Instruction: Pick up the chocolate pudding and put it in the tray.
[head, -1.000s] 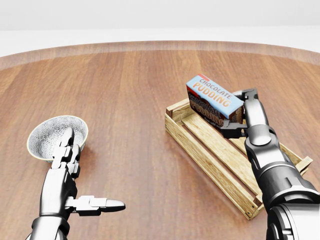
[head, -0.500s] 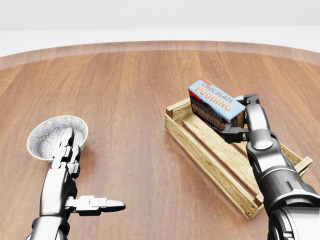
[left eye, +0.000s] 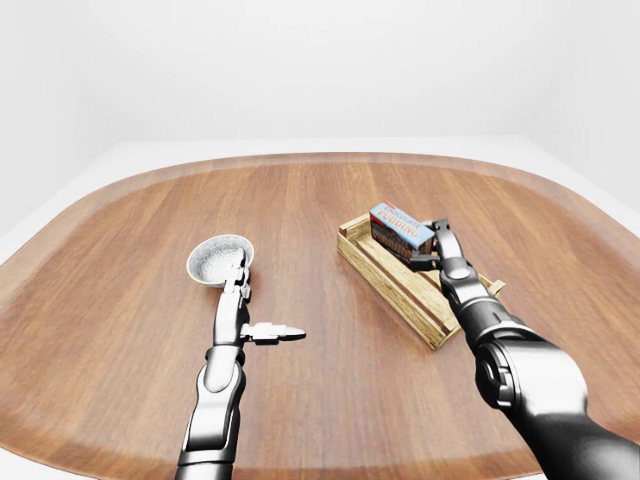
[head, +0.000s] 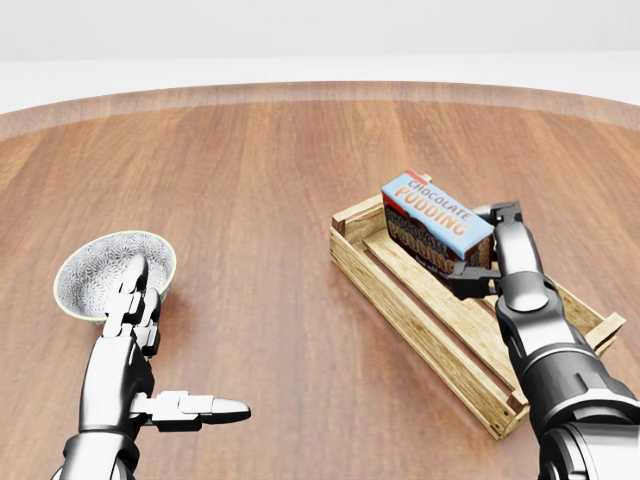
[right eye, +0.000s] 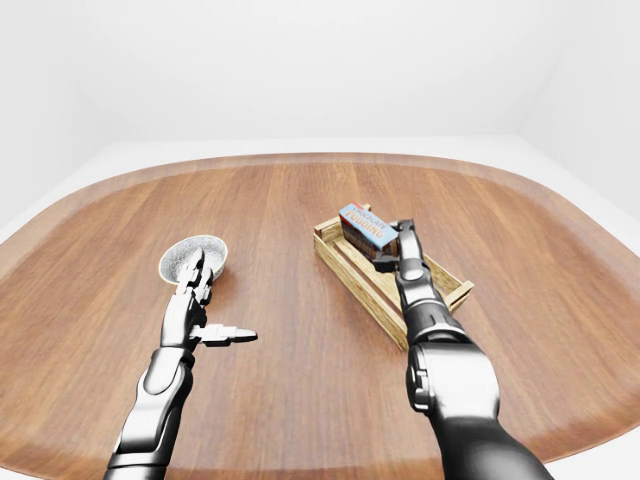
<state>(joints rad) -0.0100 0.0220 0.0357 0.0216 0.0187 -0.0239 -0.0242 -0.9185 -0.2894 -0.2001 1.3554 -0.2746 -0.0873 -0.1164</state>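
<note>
The right hand (head: 484, 247) grips the chocolate pudding (head: 436, 223), fingers closed round its right end, the box tilted over the upper end of the tray (head: 400, 300), apparently not quite resting there. Since earlier it has sunk lower. The left hand (head: 150, 350) hovers open over the worktop (head: 270, 200).

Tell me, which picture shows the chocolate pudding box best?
The head view: the chocolate pudding box looks big, with words you can read. Both eye views show it small, held by the right hand over the tray.
</note>
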